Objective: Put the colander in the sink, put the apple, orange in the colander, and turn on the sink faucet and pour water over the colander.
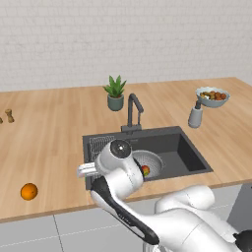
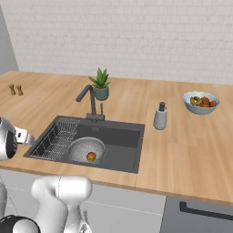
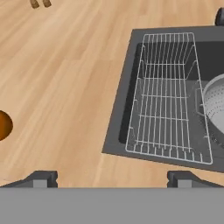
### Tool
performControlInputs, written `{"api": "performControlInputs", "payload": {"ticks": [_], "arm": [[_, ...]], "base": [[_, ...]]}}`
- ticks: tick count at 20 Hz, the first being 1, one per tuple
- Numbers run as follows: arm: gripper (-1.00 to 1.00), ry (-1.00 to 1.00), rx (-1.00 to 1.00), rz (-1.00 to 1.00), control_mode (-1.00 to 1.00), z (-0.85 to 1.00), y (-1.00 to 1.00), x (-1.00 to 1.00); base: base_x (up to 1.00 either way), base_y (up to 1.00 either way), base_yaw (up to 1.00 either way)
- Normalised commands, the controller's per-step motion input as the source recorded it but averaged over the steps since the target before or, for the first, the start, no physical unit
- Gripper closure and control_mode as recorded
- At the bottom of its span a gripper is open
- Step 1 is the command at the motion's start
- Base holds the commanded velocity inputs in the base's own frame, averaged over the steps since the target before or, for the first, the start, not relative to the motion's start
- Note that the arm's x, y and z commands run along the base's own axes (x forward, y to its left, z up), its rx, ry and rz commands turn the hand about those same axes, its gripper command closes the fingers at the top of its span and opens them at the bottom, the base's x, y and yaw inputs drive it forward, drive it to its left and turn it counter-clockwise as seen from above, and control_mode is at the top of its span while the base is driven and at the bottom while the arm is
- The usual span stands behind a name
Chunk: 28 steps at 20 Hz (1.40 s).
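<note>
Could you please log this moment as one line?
colander: in sink | apple: in colander | orange: on counter | gripper: open, empty

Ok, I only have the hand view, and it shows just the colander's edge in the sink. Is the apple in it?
Observer: Yes, the apple lies inside the colander, which sits in the sink.
Operator: Is water running?
Observer: No, there is no stream under the faucet.
Operator: What stands right of the sink?
Observer: A soap dispenser stands beside it, and a fruit bowl sits farther along the counter.
</note>
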Motion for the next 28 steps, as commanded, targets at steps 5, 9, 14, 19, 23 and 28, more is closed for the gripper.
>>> {"api": "performControlInputs", "payload": {"ticks": [5,9,14,19,23,28], "arm": [[-1.0,0.19,0.17,0.22,-1.0,0.1,0.86,0.05],[-1.0,0.04,0.19,0.14,-1.0,0.0,0.62,0.02],[-1.0,0.05,0.04,0.0,-1.0,-0.02,0.74,0.01],[-1.0,0.28,0.0,-0.02,-1.0,0.0,0.56,0.0],[-1.0,0.32,0.0,0.0,-1.0,-0.01,0.48,-0.06],[-1.0,0.33,-0.04,0.0,-1.0,-0.16,0.36,-0.08]], "base": [[0.0,0.0,0.0],[0.0,0.0,0.0],[0.0,0.0,0.0],[0.0,0.0,0.0],[0.0,0.0,0.0],[0.0,0.0,0.0]]}}
